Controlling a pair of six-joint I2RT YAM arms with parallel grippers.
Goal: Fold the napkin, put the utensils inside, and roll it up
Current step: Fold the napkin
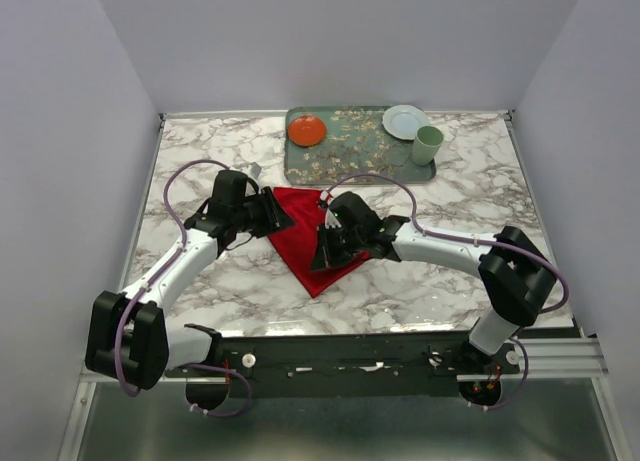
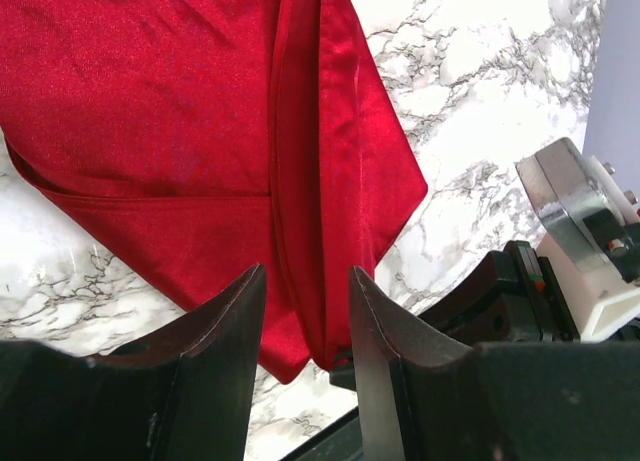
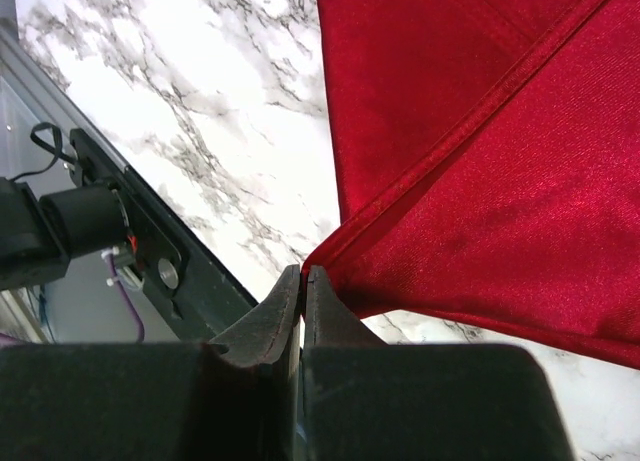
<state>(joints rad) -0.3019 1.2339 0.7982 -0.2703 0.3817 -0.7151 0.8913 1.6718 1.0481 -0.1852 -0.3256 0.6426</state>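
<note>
Lying on the marble bench (image 1: pixel 450 181) between both arms: the red napkin (image 1: pixel 315 243), folded to a triangle, point toward the near edge. Pinched at one corner by the nearly shut right end effector (image 3: pixel 303 281). Straddled by the left end effector (image 2: pixel 308 311), half apart and gripping nothing, raised fold ridge running straight away between its fingers. Probably mid-fold; no utensils made out.

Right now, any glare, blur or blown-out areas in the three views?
Top external: sharp, even light; soft sheen on the marble table near the front edge. Left wrist: satin glare streaks on the napkin; left tool dark and slightly soft. Right wrist: marble near white, washed out; right tool almost black, little detail.
</note>
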